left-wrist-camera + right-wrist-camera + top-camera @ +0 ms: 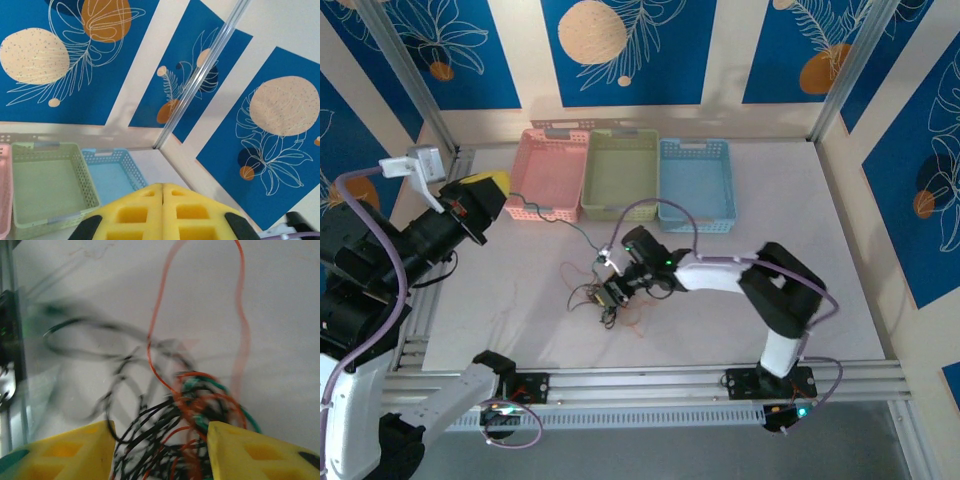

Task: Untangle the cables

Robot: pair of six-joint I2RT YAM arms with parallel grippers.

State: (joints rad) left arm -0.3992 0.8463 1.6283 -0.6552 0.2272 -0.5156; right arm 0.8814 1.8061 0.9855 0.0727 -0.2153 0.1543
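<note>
The cables [603, 303] lie in a tangle of thin black, orange-red and green wires on the white table, left of centre. One thin dark strand [567, 227] runs from the tangle up toward the pink basket. My right gripper [613, 291] is down over the tangle. In the right wrist view it [160, 445] is open, its yellow fingers [75, 452] wide apart with the cables [187, 407] bunched between them and an orange loop [155, 315] trailing away. My left gripper [488, 186] hangs raised at the far left, and its yellow fingertips [162, 200] are shut, holding the end of the thin dark green strand.
Three baskets stand in a row at the back: pink [552, 172], green [618, 172] and blue [696, 182]. The left wrist view shows the green basket [47, 185] and the blue basket [112, 172]. An aluminium rail [650, 380] runs along the near edge.
</note>
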